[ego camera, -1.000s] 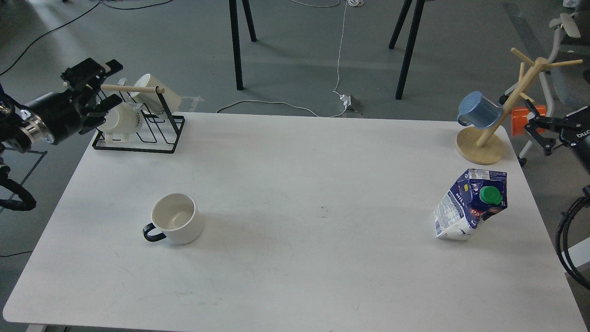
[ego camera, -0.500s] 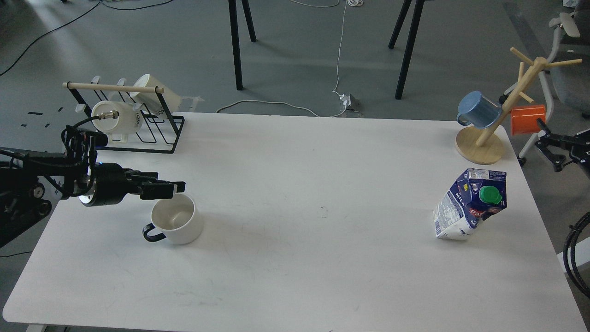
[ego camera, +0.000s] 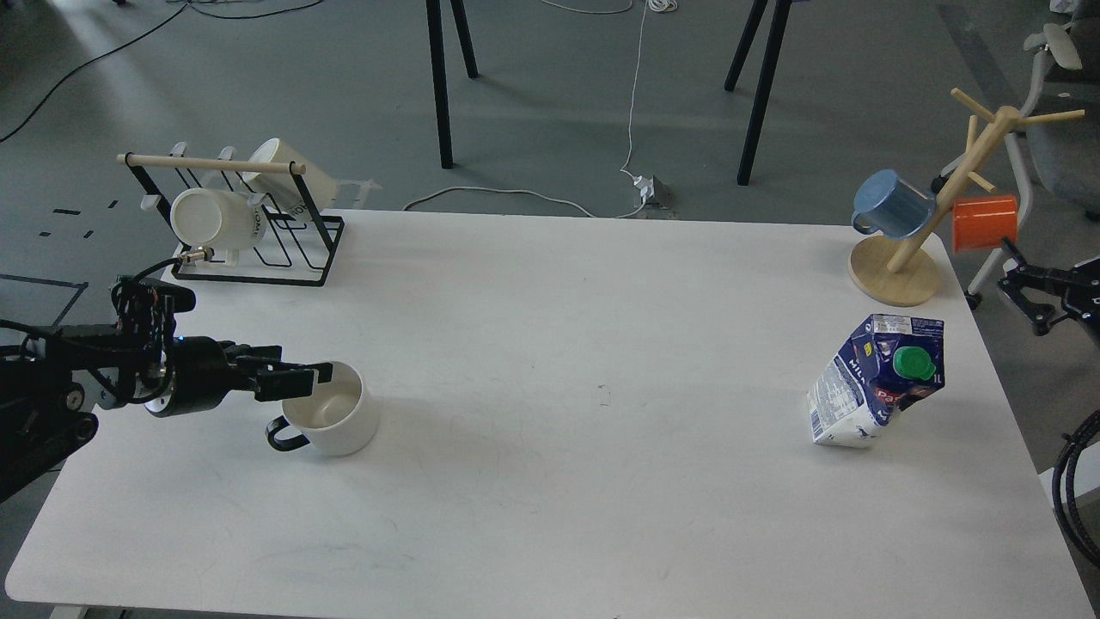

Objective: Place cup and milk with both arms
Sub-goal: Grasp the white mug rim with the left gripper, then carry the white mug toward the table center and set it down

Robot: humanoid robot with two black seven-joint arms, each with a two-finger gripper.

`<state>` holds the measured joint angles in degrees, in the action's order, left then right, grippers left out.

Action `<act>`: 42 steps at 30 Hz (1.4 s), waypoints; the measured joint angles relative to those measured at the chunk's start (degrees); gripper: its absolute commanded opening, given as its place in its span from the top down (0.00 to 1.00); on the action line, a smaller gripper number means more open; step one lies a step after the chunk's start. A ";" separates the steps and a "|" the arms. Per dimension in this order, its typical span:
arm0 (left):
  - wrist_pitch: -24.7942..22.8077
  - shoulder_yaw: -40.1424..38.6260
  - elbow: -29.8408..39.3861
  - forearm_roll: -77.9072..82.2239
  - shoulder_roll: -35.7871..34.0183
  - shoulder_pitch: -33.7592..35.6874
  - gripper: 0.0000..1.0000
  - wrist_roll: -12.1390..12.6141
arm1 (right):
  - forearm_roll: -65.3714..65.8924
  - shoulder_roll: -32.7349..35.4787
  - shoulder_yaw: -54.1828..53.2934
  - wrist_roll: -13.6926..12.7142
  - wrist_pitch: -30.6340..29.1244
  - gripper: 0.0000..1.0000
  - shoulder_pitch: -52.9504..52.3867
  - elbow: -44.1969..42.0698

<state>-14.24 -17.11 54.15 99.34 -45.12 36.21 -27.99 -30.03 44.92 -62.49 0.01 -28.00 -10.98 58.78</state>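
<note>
My left gripper (ego camera: 320,373) reaches slanting down over the rim of the upright white ceramic cup with black handle (ego camera: 332,418), its finger gap unreadable.

Evenly lit from overhead, bright and sharp throughout. Soft, faint shadows beside the white cup (ego camera: 331,419) and milk carton (ego camera: 876,381). Mild sheen across the white table (ego camera: 550,481); no motion blur, little edge distortion.

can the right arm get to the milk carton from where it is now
Probably yes. The right pincer sits off the table's right edge, behind the milk carton. The tabletop around the carton is bare; only the wooden mug tree stands nearby, farther back.
</note>
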 measured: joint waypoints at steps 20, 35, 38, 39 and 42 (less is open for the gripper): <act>6.51 1.46 -1.89 5.77 3.17 -2.58 1.00 0.00 | -0.03 0.05 -0.49 0.34 0.00 0.01 1.21 -0.16; 11.21 0.94 0.63 6.04 3.63 0.69 1.00 0.00 | -0.05 0.08 -0.95 0.38 0.00 0.01 2.46 -0.71; 8.52 0.81 2.58 5.61 5.44 3.59 1.00 0.00 | -0.05 0.08 -1.03 0.39 0.00 0.01 2.46 -1.25; 7.32 0.79 2.97 4.97 7.09 4.98 1.00 0.00 | -0.05 0.08 -1.04 0.39 0.00 0.01 2.46 -1.45; 3.38 1.00 3.03 0.54 13.37 9.18 1.00 0.00 | -0.05 0.14 -1.12 0.39 0.00 0.01 2.46 -1.99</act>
<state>-10.85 -16.11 57.18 99.88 -31.75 45.39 -28.00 -30.08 45.06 -63.62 0.41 -28.00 -8.52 56.79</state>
